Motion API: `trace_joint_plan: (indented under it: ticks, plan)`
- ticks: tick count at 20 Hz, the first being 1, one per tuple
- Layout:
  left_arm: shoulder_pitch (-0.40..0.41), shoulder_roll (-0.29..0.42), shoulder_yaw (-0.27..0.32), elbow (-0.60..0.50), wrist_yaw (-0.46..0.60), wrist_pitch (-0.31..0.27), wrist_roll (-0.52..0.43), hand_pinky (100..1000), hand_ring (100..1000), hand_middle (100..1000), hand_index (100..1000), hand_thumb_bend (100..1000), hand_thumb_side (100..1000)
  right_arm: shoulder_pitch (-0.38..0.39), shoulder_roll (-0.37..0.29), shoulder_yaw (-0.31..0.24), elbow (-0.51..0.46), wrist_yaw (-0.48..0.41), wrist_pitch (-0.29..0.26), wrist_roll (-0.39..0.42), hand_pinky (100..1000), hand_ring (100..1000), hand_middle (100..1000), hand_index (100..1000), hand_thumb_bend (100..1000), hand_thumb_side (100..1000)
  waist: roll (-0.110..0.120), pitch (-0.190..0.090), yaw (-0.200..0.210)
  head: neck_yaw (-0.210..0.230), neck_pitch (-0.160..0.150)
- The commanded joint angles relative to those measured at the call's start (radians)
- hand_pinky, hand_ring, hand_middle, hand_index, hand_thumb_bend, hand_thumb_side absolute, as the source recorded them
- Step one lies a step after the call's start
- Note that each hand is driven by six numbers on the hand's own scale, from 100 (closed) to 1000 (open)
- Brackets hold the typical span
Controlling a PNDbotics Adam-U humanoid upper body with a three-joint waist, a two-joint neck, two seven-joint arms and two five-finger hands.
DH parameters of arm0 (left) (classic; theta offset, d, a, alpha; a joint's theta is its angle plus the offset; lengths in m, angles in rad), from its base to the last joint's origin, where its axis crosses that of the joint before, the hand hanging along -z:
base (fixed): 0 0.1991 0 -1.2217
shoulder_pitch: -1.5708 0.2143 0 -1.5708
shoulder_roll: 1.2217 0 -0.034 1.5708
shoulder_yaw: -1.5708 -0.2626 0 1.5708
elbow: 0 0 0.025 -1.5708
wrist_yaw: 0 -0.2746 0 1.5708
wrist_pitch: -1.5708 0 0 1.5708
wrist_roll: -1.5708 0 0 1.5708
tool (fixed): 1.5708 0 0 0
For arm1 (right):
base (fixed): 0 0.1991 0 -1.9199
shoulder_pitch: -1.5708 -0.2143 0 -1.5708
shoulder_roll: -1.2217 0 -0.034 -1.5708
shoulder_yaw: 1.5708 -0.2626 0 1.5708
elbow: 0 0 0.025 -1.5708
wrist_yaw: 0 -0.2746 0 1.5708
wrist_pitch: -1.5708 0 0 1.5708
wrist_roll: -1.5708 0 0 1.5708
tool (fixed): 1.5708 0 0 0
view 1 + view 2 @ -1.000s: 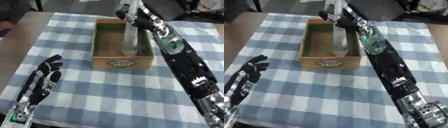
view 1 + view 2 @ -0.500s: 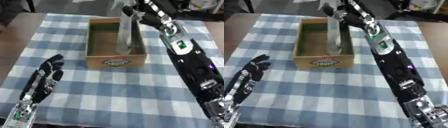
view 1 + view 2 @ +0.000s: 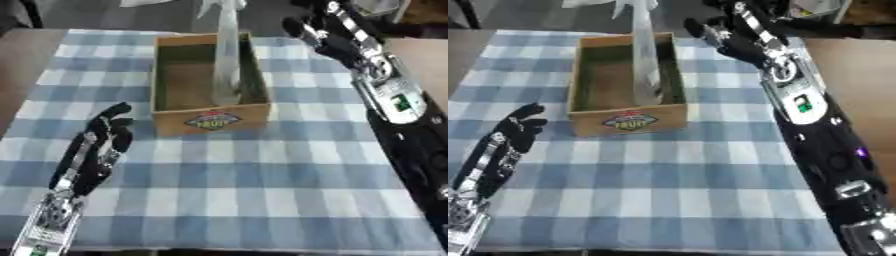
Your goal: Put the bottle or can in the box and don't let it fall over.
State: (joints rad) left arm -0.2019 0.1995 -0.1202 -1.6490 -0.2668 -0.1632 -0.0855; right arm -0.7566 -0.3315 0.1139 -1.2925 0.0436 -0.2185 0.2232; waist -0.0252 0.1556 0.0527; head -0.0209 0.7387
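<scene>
The tall, clear, slim plastic bottle [image 3: 227, 55] stands upright inside the shallow brown cardboard box with a fruit label on its front wall [image 3: 212, 120], near the box's right wall. A second ago the right hand [image 3: 325, 37] was up against this bottle, fingers beside its upper part; now that black-and-silver hand sits well apart from it, off to the right of the box over the blue-and-white checked cloth covering the surface [image 3: 262, 185]. Its fingers look spread and hold nothing. The whole scene has also slid in the view, so the head has tilted — the box itself need not have moved.

What this means, as a judgement: the bottle has been let go and is standing by itself, so the placing step looks done, and the condition about not toppling seems met for now. The remaining risk is the withdrawing arm brushing the tall, narrow bottle, which would tip easily.

The left hand [image 3: 101, 145] hovers at the lower left over the cloth, fingers relaxed and pointing up the view.

Hard to make out: the bottle's top runs into a pale blur at the upper edge, so its cap cannot be told. Its base is partly lost against the box floor, and whether it touches the right wall is unclear. The right hand's fingertips are smeared.
</scene>
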Motion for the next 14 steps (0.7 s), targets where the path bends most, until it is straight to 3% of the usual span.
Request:
trace_joint_plan:
  ticks: [1,7,14]
  plan:
    - [-0.004,0.023,0.016,-0.011,-0.006,0.0,0.015,843,820,860,946,551,895,0.033,-0.056,-0.026,-0.082,-0.031,0.002,-0.008,812,973,939,1000,581,632,-0.001,-0.021,-0.016,0.021,0.01]
    - [-0.002,0.035,0.037,-0.025,-0.009,0.007,0.041,843,820,860,947,548,889,0.225,-0.103,-0.097,-0.219,-0.083,0.009,-0.041,787,969,934,1000,512,579,-0.006,-0.022,-0.068,0.061,0.018]
    - [-0.008,0.047,0.052,-0.041,-0.02,0.015,0.06,843,822,861,949,554,881,0.412,-0.114,-0.19,-0.338,-0.002,0.001,-0.111,767,961,922,1000,492,565,-0.008,-0.027,-0.096,0.102,0.031]
